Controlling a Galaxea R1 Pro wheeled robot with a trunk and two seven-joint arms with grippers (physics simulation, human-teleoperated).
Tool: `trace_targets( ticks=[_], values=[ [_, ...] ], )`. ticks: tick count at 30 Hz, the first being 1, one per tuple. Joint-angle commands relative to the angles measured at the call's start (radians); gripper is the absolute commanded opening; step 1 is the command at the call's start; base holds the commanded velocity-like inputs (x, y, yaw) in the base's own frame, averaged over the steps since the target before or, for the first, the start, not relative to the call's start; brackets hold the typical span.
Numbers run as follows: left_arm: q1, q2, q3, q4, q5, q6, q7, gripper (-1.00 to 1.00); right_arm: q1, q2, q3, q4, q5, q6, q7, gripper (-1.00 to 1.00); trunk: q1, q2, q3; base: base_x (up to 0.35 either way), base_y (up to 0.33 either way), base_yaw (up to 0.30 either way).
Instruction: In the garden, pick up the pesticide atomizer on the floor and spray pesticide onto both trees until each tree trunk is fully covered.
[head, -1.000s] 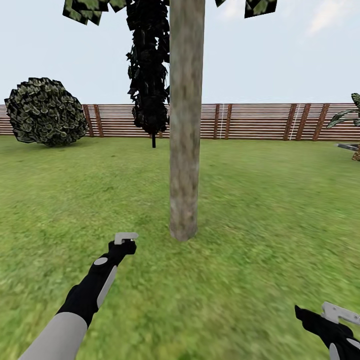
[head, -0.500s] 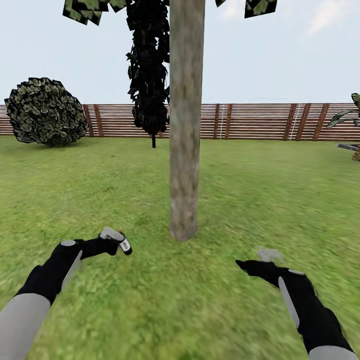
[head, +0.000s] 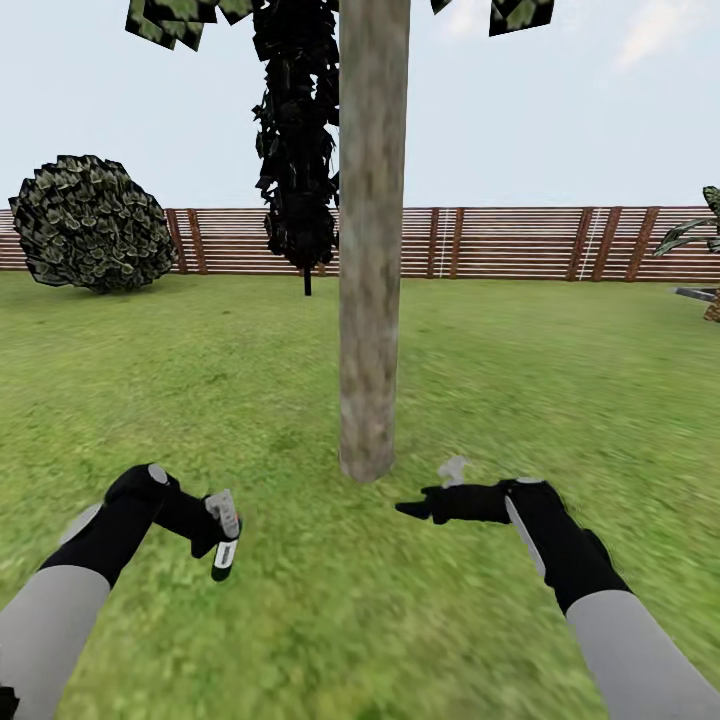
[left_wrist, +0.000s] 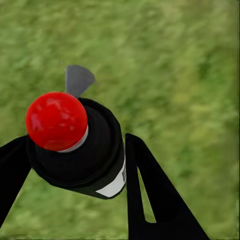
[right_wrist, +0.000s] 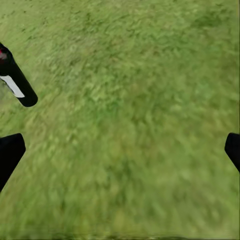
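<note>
A thick grey-brown tree trunk (head: 371, 250) rises from the lawn straight ahead, looking slightly narrower at its base. My left gripper (head: 214, 527) is shut on the pesticide atomizer (head: 224, 545), a black bottle with a white label that hangs tilted downward, left of and nearer than the trunk base. In the left wrist view the atomizer (left_wrist: 87, 155) shows its red cap (left_wrist: 56, 121) between the black fingers (left_wrist: 150, 190). My right gripper (head: 415, 508) points left just right of the trunk base, open over bare grass. The right wrist view catches the atomizer (right_wrist: 16, 84) at one side.
A dark narrow cypress (head: 297, 150) stands behind the trunk and a round shrub (head: 92, 222) at the back left. The brown slat fence (head: 500, 243) closes the lawn. A palm (head: 700, 240) shows at the right edge. Grass lies all around the trunk.
My left arm has drawn back and lowered, turning the atomizer to hang downward. My right arm has swung in from the lower right corner to beside the trunk base.
</note>
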Motion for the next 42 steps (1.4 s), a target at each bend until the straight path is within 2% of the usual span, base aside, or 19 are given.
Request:
trace_targets(
  ticks=[1,2,5,8,11,14,17,20,22,29,33,36,38,39,42],
  values=[
    [0.0,0.0,0.0,0.0,-0.011,-0.001,-0.007,-1.0,0.0,0.0,0.014,0.0,0.001,-0.001,0.01,1.0,0.0,0.0,0.0,0.0,0.0,0.0],
    [0.0,0.0,-0.001,0.002,-0.038,-0.007,-0.018,-1.0,-0.001,0.001,0.047,0.0,0.002,-0.001,0.038,-1.0,0.0,0.0,0.0,0.0,0.0,0.0],
    [0.0,-0.001,-0.002,0.005,-0.072,-0.016,-0.028,-1.0,-0.001,0.003,0.081,0.0,0.002,-0.002,0.064,-1.0,0.0,0.0,0.0,0.0,0.0,0.0],
    [0.0,-0.002,-0.012,0.007,-0.081,-0.019,-0.03,-1.0,-0.001,0.002,0.115,0.0,0.003,-0.002,0.071,-1.0,0.0,0.0,0.0,0.0,0.0,0.0],
    [0.0,-0.016,-0.065,0.007,-0.083,-0.019,-0.031,-1.0,-0.001,0.003,0.159,-0.001,0.003,-0.002,0.107,-1.0,0.0,0.0,0.0,0.0,0.0,0.0],
    [0.0,-0.03,-0.149,0.009,-0.082,-0.018,-0.036,-1.0,-0.001,0.003,0.174,-0.004,0.003,-0.002,0.158,-1.0,0.0,0.0,0.0,0.0,0.0,0.0],
    [0.0,-0.056,-0.191,0.009,-0.082,-0.019,-0.038,-1.0,-0.001,0.016,0.178,-0.006,0.004,-0.002,0.178,-1.0,0.0,0.0,0.0,0.0,0.0,0.0],
    [0.0,-0.074,-0.199,0.009,-0.082,-0.02,-0.038,-1.0,-0.001,0.04,0.179,-0.007,0.004,-0.002,0.182,-1.0,0.0,0.0,0.0,0.0,0.0,0.0],
    [0.0,-0.085,-0.202,0.009,-0.082,-0.024,-0.038,-1.0,-0.001,0.047,0.179,-0.008,0.004,-0.002,0.182,-1.0,0.0,0.0,0.0,0.0,0.0,0.0],
    [0.001,-0.105,-0.214,0.01,-0.077,-0.094,-0.041,-1.0,-0.001,0.05,0.18,-0.008,0.004,-0.002,0.182,-1.0,0.0,0.0,0.0,0.0,0.0,0.0],
    [0.001,-0.123,-0.214,0.01,-0.072,-0.161,-0.09,-1.0,-0.001,0.05,0.18,-0.007,0.004,-0.002,0.183,-1.0,0.0,0.0,0.0,0.0,0.0,0.0],
    [0.001,-0.147,-0.215,0.012,-0.071,-0.181,-0.105,-1.0,-0.001,0.049,0.18,-0.008,0.004,-0.002,0.183,-1.0,0.0,0.0,0.0,0.0,0.0,0.0],
    [0.001,-0.152,-0.215,0.012,-0.07,-0.19,-0.107,-1.0,-0.001,0.049,0.18,-0.008,0.004,-0.002,0.183,-1.0,0.0,0.0,0.0,0.0,0.0,0.0],
    [0.001,-0.154,-0.215,0.012,-0.065,-0.196,-0.108,-1.0,-0.001,0.049,0.18,-0.008,0.004,-0.002,0.183,-1.0,0.0,0.0,0.0,0.0,0.0,0.0],
    [0.001,-0.175,-0.214,0.028,-0.005,-0.209,-0.111,-1.0,-0.001,0.049,0.18,-0.007,0.004,-0.002,0.183,-1.0,0.0,0.0,0.0,0.0,0.0,0.0]
  ],
)
